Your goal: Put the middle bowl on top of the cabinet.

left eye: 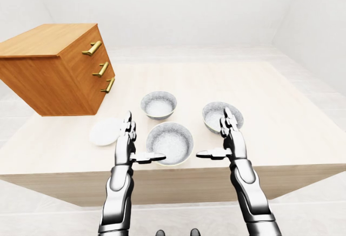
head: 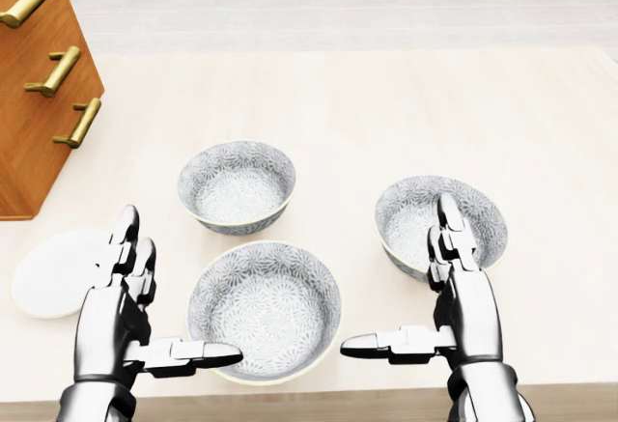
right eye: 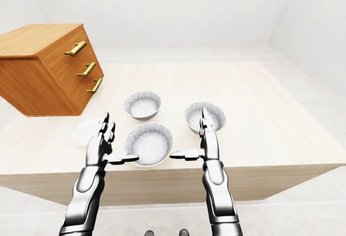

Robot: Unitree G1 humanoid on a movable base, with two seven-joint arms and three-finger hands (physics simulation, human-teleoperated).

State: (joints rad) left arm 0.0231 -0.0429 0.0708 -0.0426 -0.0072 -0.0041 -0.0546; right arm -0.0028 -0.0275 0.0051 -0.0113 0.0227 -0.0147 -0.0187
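Three grey patterned bowls stand on the pale wooden table [head: 406,113]. The largest bowl [head: 265,311] is at the bottom of the head view, between my two hands. A smaller bowl [head: 237,185] sits above it to the left, and a third bowl [head: 439,224] lies to the right, partly behind my right hand's fingers. The wooden cabinet [left eye: 54,68] with three brass handles stands on the table's left side, its flat top bare. My left hand [head: 179,289] is open just left of the largest bowl. My right hand [head: 396,273] is open just to that bowl's right. Neither hand holds anything.
A flat white plate [head: 53,272] lies left of my left hand, below the cabinet in the head view. The table's near edge [left eye: 178,184] runs just under my wrists. White floor and walls surround the table.
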